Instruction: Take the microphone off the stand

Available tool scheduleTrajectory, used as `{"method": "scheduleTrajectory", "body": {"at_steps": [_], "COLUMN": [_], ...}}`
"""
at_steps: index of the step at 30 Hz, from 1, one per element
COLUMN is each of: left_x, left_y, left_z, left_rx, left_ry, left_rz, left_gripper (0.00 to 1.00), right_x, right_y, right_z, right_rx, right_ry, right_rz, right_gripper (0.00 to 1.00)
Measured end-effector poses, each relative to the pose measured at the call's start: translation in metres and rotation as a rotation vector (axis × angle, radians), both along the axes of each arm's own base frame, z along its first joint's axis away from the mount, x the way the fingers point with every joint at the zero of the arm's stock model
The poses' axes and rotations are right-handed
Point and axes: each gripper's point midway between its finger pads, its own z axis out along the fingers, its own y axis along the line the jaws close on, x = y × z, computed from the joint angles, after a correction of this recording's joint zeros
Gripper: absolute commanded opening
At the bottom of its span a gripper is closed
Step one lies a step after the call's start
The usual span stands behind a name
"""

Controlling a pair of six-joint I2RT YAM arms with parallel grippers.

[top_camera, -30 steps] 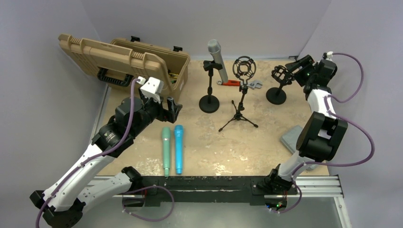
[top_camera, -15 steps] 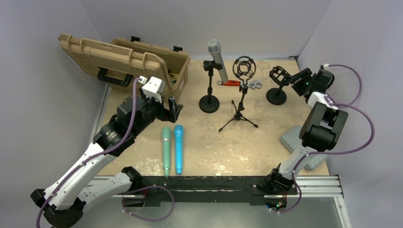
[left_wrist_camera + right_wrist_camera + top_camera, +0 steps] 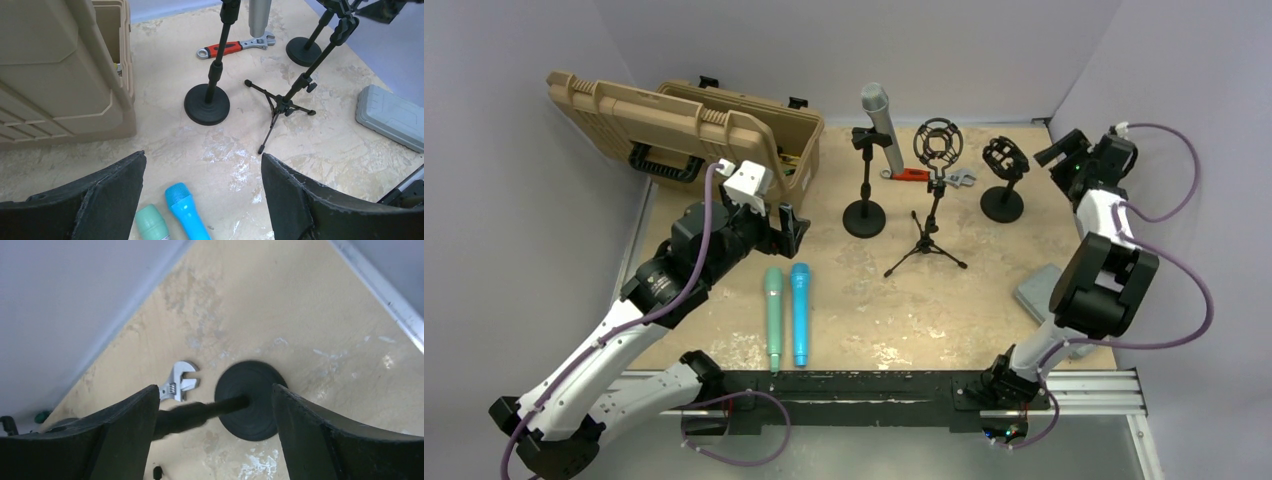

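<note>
A grey microphone (image 3: 877,115) sits clipped in a black stand with a round base (image 3: 864,217) at the back middle; its lower body shows in the left wrist view (image 3: 260,15) above that base (image 3: 206,104). My left gripper (image 3: 789,228) is open and empty, hovering left of the stand, over the heads of a green microphone (image 3: 773,315) and a blue microphone (image 3: 800,312) that lie on the table. My right gripper (image 3: 1064,155) is open and empty at the back right, just right of a short stand with an empty shock mount (image 3: 1005,160), whose base (image 3: 252,400) stands left of its fingers.
A tripod stand with an empty shock mount (image 3: 937,145) stands right of the microphone's stand. A red-handled wrench (image 3: 924,175) lies behind it. An open tan case (image 3: 714,135) fills the back left. A grey box (image 3: 1039,290) lies at the right edge.
My right gripper has pulled back to the right, away from the short stand's shock mount. The left arm has barely moved.
</note>
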Motion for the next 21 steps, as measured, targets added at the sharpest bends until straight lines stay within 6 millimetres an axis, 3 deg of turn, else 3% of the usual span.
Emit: {"method": "scheduleTrajectory", "body": {"at_steps": [6,8,11,13,15,18,21], "left_x": [0.001,0.001,0.001,0.000,0.000,0.000,-0.001], "left_y": [-0.002,-0.002,-0.002,-0.003,-0.002,-0.002,-0.003], "left_z": [-0.002,-0.003,-0.003,-0.003,-0.003,-0.003,-0.003], "left_rx": [0.003,0.004,0.003,0.002,0.003,0.004,0.003], "left_ry": [0.007,0.009,0.011,0.011,0.012,0.014,0.015], "left_rz": [-0.003,-0.005,-0.007,-0.008,-0.008,-0.008,-0.013], "left_gripper": [0.83,0.83,0.83,0.83,0.83,0.83,0.83], "right_x": [-0.012,-0.016,-0.021,-0.026,-0.039,-0.075,-0.115], "right_y": [0.010,0.021,0.050,0.081,0.126,0.183,0.199], "right_z": [0.101,0.133,0.164,0.176,0.184,0.185,0.181], "right_rx": [-0.139,-0.182,-0.222,-0.230,-0.230,-0.209,-0.193], "right_ry": [-0.172,-0.227,-0.281,-0.303,-0.328,-0.350,-0.351], "right_rz": [-0.020,-0.017,0.022,0.077,0.167,0.314,0.376], "right_gripper": [0.85,0.85,0.85,0.84,0.83,0.82,0.80]}}
